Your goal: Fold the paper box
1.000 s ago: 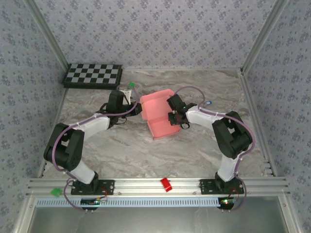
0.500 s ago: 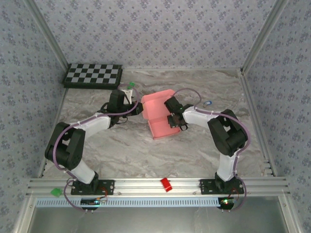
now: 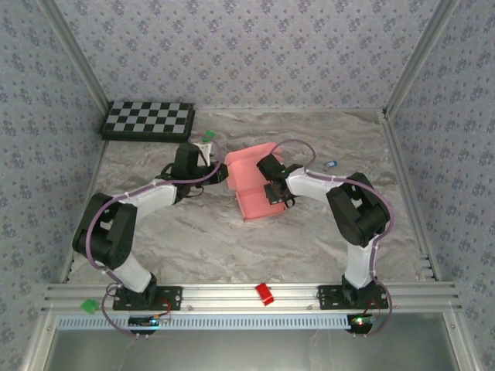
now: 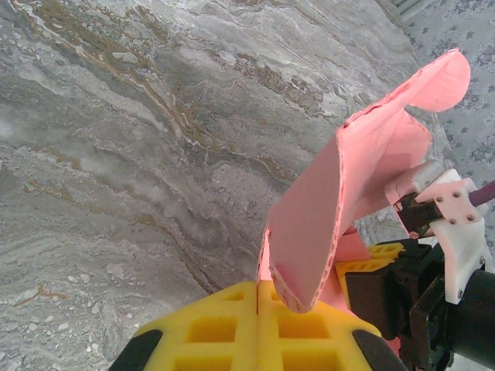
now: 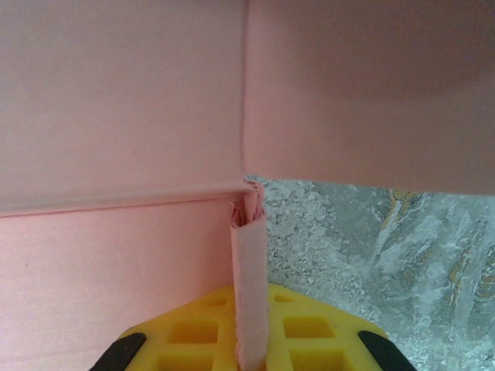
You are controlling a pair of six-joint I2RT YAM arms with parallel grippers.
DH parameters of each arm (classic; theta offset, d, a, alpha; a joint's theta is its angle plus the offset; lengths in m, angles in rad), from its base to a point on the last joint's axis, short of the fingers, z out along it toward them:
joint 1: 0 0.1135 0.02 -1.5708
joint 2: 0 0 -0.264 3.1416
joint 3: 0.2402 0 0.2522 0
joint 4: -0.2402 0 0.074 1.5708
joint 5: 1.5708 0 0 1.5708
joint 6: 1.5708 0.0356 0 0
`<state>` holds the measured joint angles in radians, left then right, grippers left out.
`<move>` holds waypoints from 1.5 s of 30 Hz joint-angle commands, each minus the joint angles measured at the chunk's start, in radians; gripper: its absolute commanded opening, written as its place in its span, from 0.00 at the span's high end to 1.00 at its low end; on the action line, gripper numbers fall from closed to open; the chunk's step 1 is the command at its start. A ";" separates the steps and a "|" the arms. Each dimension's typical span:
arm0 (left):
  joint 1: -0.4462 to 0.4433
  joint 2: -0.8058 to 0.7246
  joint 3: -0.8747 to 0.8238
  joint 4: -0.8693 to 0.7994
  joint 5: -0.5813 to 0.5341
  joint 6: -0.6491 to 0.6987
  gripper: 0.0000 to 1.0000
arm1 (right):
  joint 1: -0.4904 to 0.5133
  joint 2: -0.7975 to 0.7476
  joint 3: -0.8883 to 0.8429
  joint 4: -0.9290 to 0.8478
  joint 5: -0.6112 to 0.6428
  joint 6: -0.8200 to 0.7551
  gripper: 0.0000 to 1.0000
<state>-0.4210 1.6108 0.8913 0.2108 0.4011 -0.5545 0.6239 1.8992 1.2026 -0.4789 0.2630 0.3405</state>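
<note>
On the table (image 3: 193,239), just above centre of top view, paper box (image 3: 246,168) stands half-formed. Bottom of wrist views: left gripper (image 4: 257,297) shut empty against its wall edge, prob. anchoring; right gripper (image 5: 249,325) clamps a rolled flap (image 5: 249,232), likely for tucking.

No writing, number, brand or sign is showing legibly anywhere. The paper box (image 3: 244,166) is showing only plain pink card, and the small green tag (image 3: 207,137) near it is appearing too small to read.
</note>
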 commanded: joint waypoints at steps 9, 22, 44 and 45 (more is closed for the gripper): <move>-0.002 0.016 0.048 0.004 0.030 0.028 1.00 | 0.000 0.074 0.041 -0.118 0.097 0.025 0.88; -0.005 0.042 0.070 0.009 0.067 0.030 1.00 | -0.001 -0.035 0.026 -0.048 -0.027 0.058 0.80; -0.019 0.047 0.104 0.007 0.088 0.033 0.68 | -0.009 -0.097 -0.001 -0.040 -0.010 0.080 0.61; -0.019 0.045 0.102 0.007 0.089 0.034 0.62 | -0.010 -0.104 -0.036 -0.037 -0.008 0.081 0.60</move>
<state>-0.4343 1.6573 0.9577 0.2066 0.4633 -0.5354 0.6216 1.8404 1.1988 -0.5102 0.2390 0.4019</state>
